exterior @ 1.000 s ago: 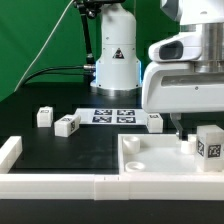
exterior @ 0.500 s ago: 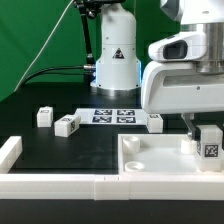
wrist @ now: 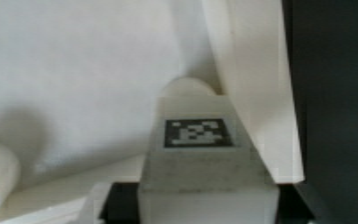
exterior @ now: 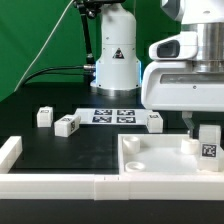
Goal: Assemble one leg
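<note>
Black table [exterior: 60, 150] | gripper [exterior: 204, 128] clamps leg [exterior: 208, 143] over tabletop [exterior: 160, 160] | spare legs [exterior: 66, 125] apart

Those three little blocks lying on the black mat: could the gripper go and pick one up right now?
Probably not yet: the gripper looks shut on a leg over the tabletop. Nothing stands around the loose blocks.
</note>
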Available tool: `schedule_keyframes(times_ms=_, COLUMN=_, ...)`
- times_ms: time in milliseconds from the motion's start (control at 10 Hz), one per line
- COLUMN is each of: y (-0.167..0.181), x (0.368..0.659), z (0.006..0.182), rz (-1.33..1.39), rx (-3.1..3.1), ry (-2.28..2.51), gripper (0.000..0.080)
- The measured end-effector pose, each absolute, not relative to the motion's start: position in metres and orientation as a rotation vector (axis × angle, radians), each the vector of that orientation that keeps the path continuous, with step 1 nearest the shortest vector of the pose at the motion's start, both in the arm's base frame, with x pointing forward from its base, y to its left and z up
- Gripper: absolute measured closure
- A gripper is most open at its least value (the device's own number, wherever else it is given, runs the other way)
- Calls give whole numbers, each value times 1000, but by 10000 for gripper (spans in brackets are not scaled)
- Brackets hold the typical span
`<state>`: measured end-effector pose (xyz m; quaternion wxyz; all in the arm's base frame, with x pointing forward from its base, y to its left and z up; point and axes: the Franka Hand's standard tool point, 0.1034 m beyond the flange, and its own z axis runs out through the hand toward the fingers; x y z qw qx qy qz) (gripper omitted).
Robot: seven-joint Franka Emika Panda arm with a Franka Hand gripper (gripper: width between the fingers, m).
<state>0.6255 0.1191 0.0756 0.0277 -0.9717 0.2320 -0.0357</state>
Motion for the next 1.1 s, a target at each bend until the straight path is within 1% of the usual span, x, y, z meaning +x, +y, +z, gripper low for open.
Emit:
schedule_keyframes(times_ms=600, y=119, x=624, z=75, rz=-71, rx=-2530, ry=1726, gripper=507)
schedule_keyframes(times_ms=700, y=119, x=624, z=75, rz=-68, rx=-2496, ry=1773, gripper=507)
schedule_keyframes(times_ms=800, y=119, x=624, z=75, rz=-71, rx=-2550, ry=1696, gripper=507)
schedule_keyframes(times_ms=900, y=118, x=623, z=75, rz=-74, rx=-2597, ry=1629, gripper=325)
schedule_keyframes(times_ms=1000, y=118, x=623, z=75, rz=-85, rx=-2726, ry=1415, gripper=210)
schedule_keyframes(times_ms=1100, y=119, x=623, z=75, rz=-90, rx=-2803, ry=1260, gripper=210)
